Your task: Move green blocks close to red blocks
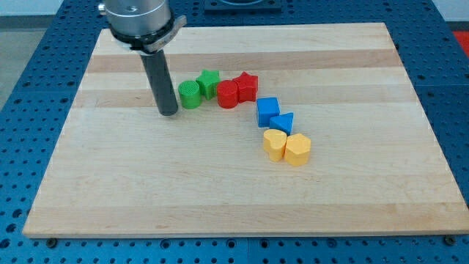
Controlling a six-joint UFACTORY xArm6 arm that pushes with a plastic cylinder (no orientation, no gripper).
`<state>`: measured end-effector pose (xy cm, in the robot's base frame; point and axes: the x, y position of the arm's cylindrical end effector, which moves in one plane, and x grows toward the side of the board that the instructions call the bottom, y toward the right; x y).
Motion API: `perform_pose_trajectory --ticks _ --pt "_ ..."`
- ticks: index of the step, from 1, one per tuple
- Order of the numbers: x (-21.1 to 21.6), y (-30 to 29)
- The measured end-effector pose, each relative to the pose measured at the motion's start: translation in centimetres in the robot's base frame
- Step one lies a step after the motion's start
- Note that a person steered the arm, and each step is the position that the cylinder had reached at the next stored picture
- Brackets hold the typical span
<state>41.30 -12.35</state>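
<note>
My tip [169,112] rests on the pale wooden table [352,191], just left of the green plastic cylinder [190,94]; contact is hard to judge. There is no pincer, only the rod. The green star block [209,82] sits behind it, seemingly touching the red cylinder [228,94]. The red star block [247,86] adjoins that.

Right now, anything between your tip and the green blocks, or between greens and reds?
Nothing visible. My tip sits just at the view's left of the green cylinder; the green star is behind it, next to the red cylinder and red star.
</note>
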Motion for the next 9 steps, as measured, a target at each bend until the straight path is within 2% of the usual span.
perform_pose_trajectory --ticks 2,4,7,9 --pt "-0.9 0.7" --pt "-1.1 -1.4" --pt "-3.8 3.9" --pt "-3.0 2.3"
